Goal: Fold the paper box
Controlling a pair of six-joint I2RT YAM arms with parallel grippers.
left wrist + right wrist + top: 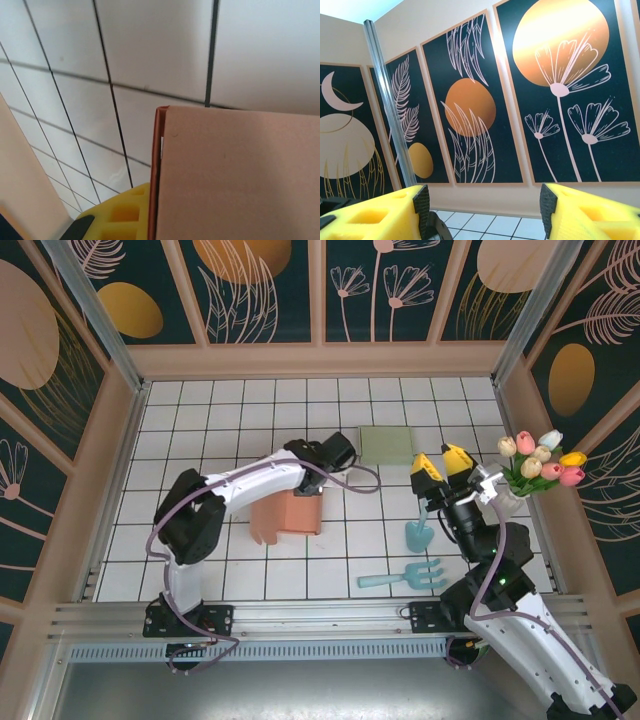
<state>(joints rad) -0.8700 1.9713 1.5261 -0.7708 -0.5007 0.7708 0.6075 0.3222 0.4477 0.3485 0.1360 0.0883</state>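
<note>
- Location of work: the paper box (288,513) sits on the white tiled table (200,430), left of centre and under the outstretched left arm.
- Progress, as judged: the box is part-formed. It appears to stand as a raised shell, while a notched flap at its near-left corner juts out loose. The tucking and closing of flaps is not yet done, so I put the task at about the middle.
- Left gripper (314,487): jaws together, pinching a thin wall of the box at its far-right top edge. In the left wrist view a yellow finger pad (125,212) lies flat against the card's edge.
- Right gripper (443,464): jaws apart, holding nothing, raised clear of the table and well apart from the box. Its camera looks at the painted back wall.
- Material of the box: salmon-pink card, matt and smooth, thin in section, with one crisp straight crease at the corner. Faint dimples mark the panel face (240,175).
- Other items, untouched: a flat pale-green square pad (385,445), a teal trowel (418,531), a teal hand fork (405,575), and tulips in a vase (540,465).
</note>
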